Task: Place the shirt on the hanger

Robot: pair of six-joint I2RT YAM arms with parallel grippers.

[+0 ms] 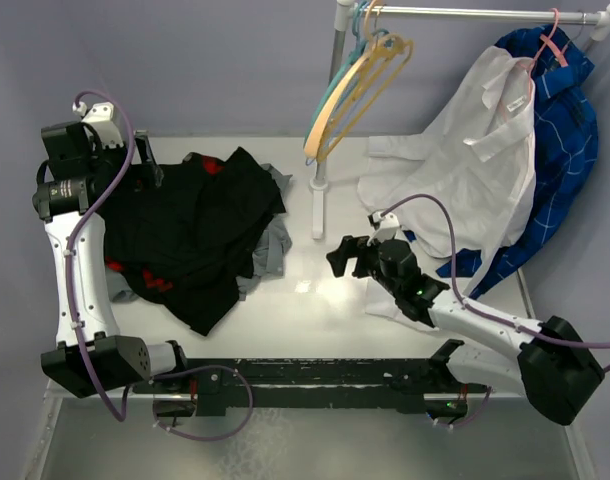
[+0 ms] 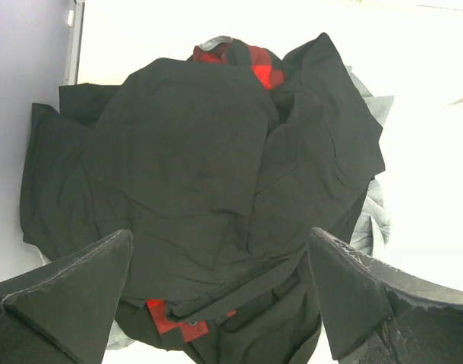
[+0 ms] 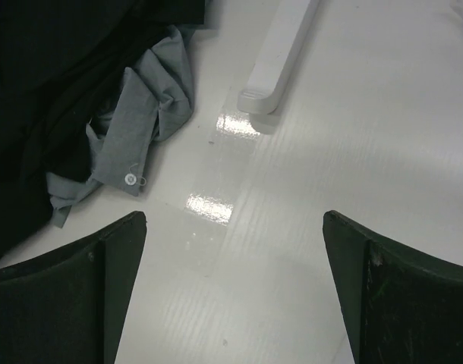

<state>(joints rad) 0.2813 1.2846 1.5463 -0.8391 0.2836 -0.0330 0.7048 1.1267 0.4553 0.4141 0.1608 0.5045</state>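
The plain black shirt [image 1: 200, 220] lies crumpled on top of a clothes pile on the left half of the table. It fills the left wrist view [image 2: 209, 152] and shows at the top left of the right wrist view [image 3: 49, 76]. The thin yellow-orange hanger [image 1: 377, 84] hangs on the rail at the back, beside a teal and a peach one. My left gripper [image 1: 148, 176] is open and empty, above the pile's far left edge. My right gripper [image 1: 340, 256] is open and empty, low over bare table right of the pile.
A black garment with red plaid [image 2: 254, 68] and a grey shirt [image 3: 140, 114] lie under the black shirt. The rack's white post and foot [image 1: 318, 205] stand mid-table. A white shirt [image 1: 475, 160] and a blue checked one [image 1: 565, 130] hang at right.
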